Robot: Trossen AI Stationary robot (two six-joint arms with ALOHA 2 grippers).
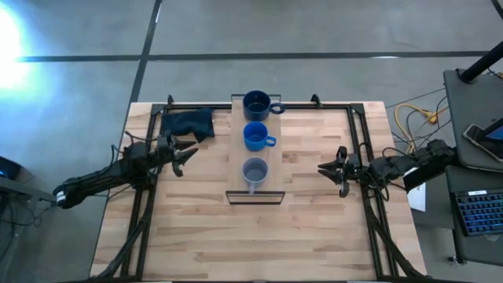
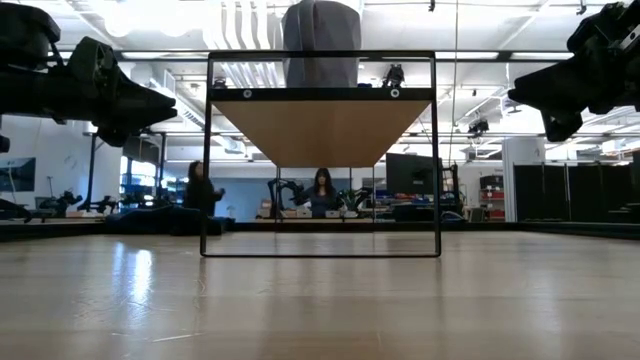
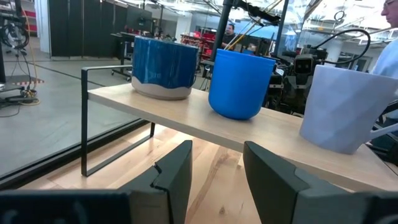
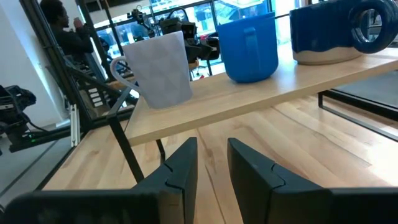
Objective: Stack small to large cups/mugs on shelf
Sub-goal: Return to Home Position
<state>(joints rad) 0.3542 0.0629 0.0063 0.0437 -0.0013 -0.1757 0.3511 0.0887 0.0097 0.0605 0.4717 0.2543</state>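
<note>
Three mugs stand upright in a row on the light wood shelf: the dark navy mug at the far end, the bright blue mug in the middle, the small grey-blue mug at the near end. The left wrist view shows them as the navy mug, the blue mug and the grey-blue mug. My left gripper is open and empty, left of the shelf. My right gripper is open and empty, right of the shelf.
A dark blue cloth lies on the butcher-block table at the far left, beside the shelf. The shelf's dark metal frame stands at its near end. People show in the room behind the table.
</note>
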